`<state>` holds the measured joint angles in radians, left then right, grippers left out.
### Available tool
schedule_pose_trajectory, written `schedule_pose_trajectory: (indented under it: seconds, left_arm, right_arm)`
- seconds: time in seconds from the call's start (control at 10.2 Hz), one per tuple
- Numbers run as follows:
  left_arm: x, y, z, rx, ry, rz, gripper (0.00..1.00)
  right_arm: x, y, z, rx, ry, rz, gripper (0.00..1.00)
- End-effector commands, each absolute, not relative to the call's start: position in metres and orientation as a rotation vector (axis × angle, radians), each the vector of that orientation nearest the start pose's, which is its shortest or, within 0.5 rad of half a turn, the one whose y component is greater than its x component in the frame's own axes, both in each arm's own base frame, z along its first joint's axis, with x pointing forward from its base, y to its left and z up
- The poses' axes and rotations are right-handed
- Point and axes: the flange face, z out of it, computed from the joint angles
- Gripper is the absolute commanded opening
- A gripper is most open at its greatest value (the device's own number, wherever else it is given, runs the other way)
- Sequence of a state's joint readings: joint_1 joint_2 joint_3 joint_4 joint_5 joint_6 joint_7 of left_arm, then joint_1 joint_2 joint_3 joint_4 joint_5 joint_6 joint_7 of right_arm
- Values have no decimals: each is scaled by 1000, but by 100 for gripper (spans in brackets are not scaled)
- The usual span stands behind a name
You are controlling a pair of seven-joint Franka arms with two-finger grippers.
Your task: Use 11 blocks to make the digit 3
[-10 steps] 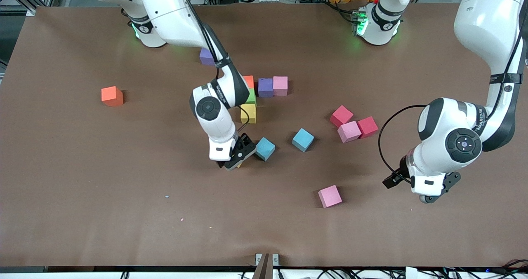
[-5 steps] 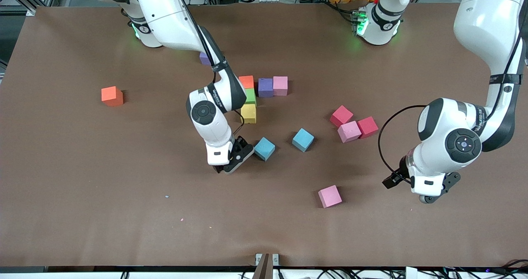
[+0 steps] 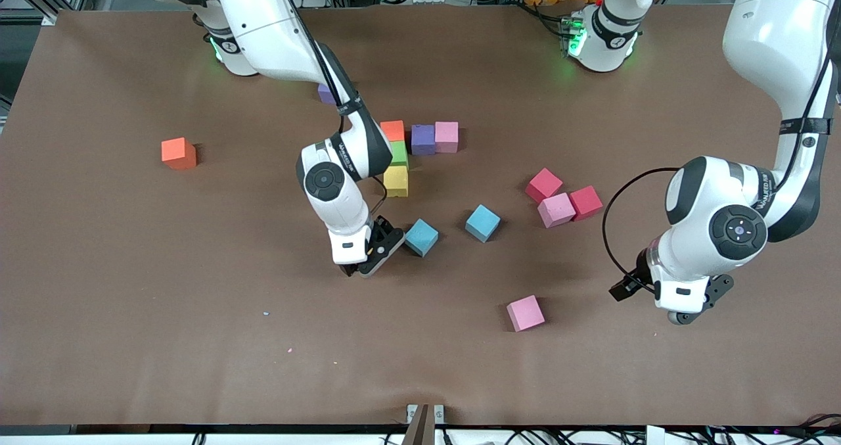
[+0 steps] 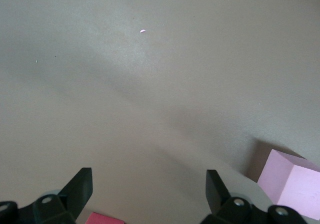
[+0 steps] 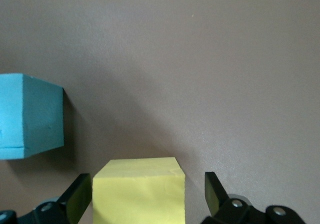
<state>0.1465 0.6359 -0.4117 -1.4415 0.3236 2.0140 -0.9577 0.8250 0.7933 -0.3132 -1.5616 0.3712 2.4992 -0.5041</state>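
Front view shows five blocks (image 3: 420, 139) joined at twelve o'clock, the rest scattered; right gripper (image 3: 369, 259) jaws wide astride a yellow block (image 5: 139, 190), unclamped; left gripper (image 3: 690, 307) waits, jaws wide, empty.

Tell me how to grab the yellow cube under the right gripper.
Pinch the yellow cube by its two flat side faces, coming straight down: the open right gripper straddles it squarely, and the light blue cube beside it stands clear. The left gripper waits, open.

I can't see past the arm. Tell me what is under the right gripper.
A yellow block sits between the open fingers of the right gripper, beside a light blue block. Its lower part is covered.
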Motion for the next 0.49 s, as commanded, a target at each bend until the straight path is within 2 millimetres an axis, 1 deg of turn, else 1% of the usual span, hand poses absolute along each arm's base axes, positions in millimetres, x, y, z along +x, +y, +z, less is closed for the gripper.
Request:
schedule_pose_trajectory:
  seconds: [0.0, 0.1, 0.2, 0.29, 0.39]
  left_arm:
    - [706, -117, 341, -2932, -949, -73, 100]
    - [706, -117, 341, -2930, -950, -73, 100]
    - [705, -117, 339, -2930, -946, -70, 100]
    - [705, -118, 339, -2930, -950, -69, 100]
    - [705, -120, 339, -2932, -948, -71, 100]
  right_arm:
    - [618, 376, 210, -2799, -1326, -294, 100]
    - [620, 372, 210, -2799, -1327, -292, 97]
    - [619, 373, 209, -2798, -1331, -289, 85]
    - [619, 373, 209, -2797, -1330, -282, 66]
    - [619, 373, 209, -2798, -1320, -263, 42]
